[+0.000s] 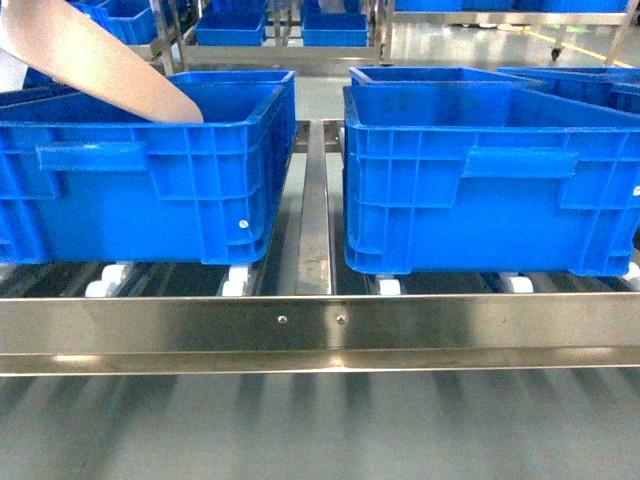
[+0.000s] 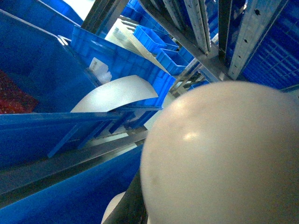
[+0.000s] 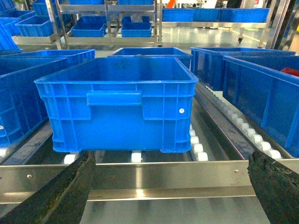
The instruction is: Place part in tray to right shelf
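- Before us, the right shelf's front rail (image 1: 320,325) runs from side to side, rollers (image 1: 236,283) just behind it.
- Two crates sit on the rollers: the left crate (image 1: 150,175) and the right crate (image 1: 480,180), a steel divider (image 1: 314,215) between them.
- The part (image 1: 95,65) slants down from the upper left into the left crate.
- Behind both, we see more crates (image 1: 232,28) on a far rack.
- In the right wrist view, one crate (image 3: 117,102) stands just behind the rail (image 3: 140,177), neighbours on either side.
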`<state>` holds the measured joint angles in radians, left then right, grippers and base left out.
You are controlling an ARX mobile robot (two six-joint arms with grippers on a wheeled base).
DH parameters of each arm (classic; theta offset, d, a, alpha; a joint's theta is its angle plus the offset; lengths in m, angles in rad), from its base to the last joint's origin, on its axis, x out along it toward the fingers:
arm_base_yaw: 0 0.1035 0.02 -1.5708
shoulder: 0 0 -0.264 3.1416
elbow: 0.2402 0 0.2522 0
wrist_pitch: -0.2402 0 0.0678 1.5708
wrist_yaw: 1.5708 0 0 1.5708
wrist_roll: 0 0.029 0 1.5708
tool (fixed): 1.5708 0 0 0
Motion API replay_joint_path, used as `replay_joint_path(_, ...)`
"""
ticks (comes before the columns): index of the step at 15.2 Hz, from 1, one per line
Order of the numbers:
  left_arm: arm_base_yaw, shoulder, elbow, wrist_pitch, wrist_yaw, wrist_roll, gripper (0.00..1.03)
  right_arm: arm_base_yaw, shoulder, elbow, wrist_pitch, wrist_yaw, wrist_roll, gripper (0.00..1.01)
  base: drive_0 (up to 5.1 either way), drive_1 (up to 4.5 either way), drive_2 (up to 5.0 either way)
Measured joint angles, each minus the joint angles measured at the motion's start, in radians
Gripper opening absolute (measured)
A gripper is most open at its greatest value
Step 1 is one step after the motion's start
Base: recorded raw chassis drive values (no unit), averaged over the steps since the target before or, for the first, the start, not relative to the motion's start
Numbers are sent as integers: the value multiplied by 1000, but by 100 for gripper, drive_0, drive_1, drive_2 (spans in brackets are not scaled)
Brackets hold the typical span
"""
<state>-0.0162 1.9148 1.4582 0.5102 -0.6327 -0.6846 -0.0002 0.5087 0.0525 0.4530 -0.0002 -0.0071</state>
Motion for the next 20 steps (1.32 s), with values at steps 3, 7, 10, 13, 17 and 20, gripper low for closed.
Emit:
replay_joint_path(3,8,-109,-127,37,64,-62,14,0,0,0,0,0,0,98,0,0,0)
replay_joint_path(7,2,-477,-539,153,275,-363,14,0,0,0,0,0,0,98,0,0,0)
replay_joint_path(10,-179,-733,-853,307,272,-271,14,0,0,0,0,0,0,98,0,0,0)
replay_joint_path(13,-129,-784,-995,84,470,250,14,-1,-66,-12,-56,1,3,69,0,0,0)
replay_joint_path(17,-84,-961,-1168,164,536,624,14,0,-167,-40,-101,0,3,19,0,0,0)
replay_joint_path(20,-36,-1058,-1271,129,589,665,14,0,-235,-40,-176,0,6,2,0,0,0)
